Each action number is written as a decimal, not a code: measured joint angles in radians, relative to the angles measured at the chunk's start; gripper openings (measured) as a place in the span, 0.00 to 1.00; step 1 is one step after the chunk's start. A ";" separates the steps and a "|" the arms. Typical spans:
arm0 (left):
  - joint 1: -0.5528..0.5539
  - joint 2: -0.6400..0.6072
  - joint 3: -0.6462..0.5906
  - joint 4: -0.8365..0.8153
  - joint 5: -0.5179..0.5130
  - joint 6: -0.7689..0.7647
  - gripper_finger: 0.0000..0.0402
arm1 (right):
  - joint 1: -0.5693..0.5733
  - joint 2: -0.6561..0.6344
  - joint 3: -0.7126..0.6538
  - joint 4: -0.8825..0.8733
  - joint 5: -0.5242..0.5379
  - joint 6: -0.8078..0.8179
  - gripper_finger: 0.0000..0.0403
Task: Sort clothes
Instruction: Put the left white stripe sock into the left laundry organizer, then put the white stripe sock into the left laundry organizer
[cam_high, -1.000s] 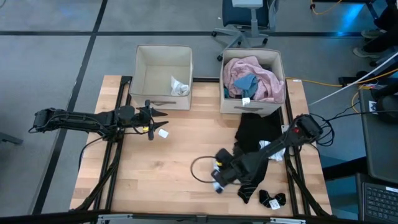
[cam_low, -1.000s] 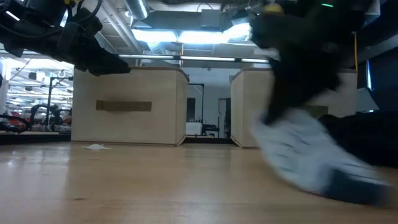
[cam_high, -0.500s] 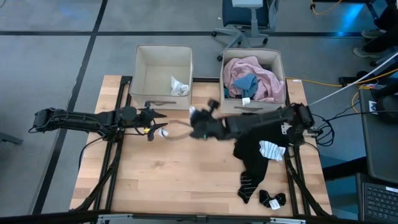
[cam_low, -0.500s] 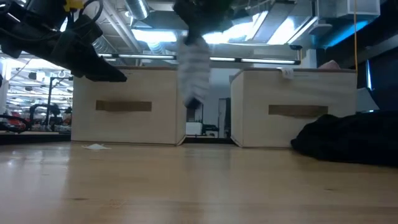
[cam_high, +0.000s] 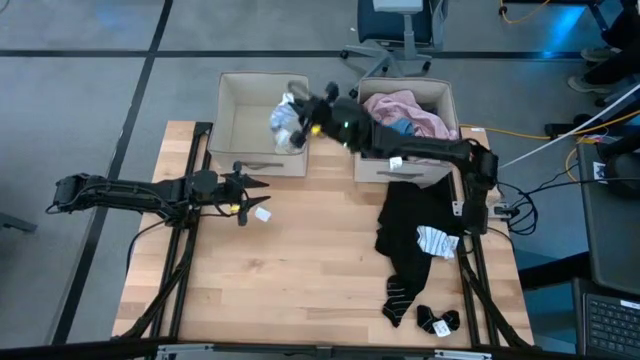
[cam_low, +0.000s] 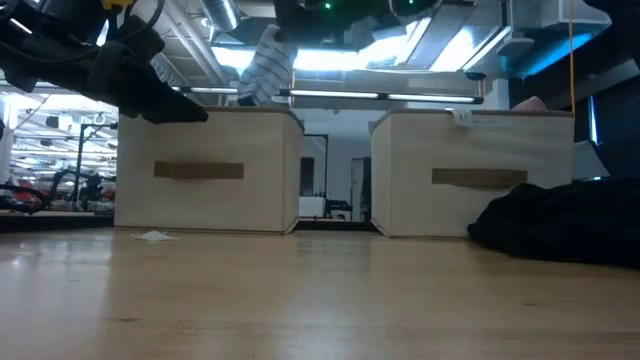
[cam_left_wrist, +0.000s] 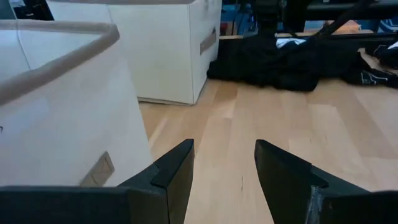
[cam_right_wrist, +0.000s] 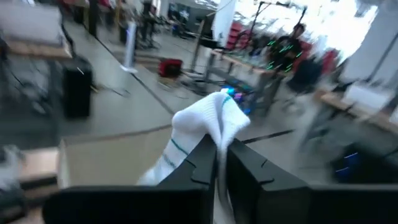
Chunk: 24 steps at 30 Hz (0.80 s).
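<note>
Right gripper (cam_right_wrist: 219, 163): your fingers are pinched together on a white sock (cam_right_wrist: 202, 127), carried above the left bin (cam_high: 262, 100), over its right side.
Left gripper (cam_left_wrist: 224, 171): fingers apart, holding nothing, waiting just in front of the left bin.
Release: centre the sock over the left bin's opening before you let go, so the dangling end clears the rim.
Remaining clothes: black garment (cam_high: 410, 225) and striped sock (cam_high: 436, 241) lie well right of the left bin.

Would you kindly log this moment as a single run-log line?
right hand: shut on white sock, above left bin | left hand: open, empty, waiting near left bin | black garment: on table
</note>
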 joint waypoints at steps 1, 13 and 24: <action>0.000 0.000 0.000 -0.004 0.000 0.000 0.40 | -0.022 0.000 0.000 0.002 -0.042 0.059 0.08; 0.000 0.000 0.000 -0.033 0.000 0.008 0.40 | -0.091 0.020 -0.002 -0.197 -0.175 0.163 0.47; 0.000 0.000 0.000 -0.033 0.000 0.029 0.40 | 0.112 -0.037 -0.002 -0.586 -0.141 0.191 0.71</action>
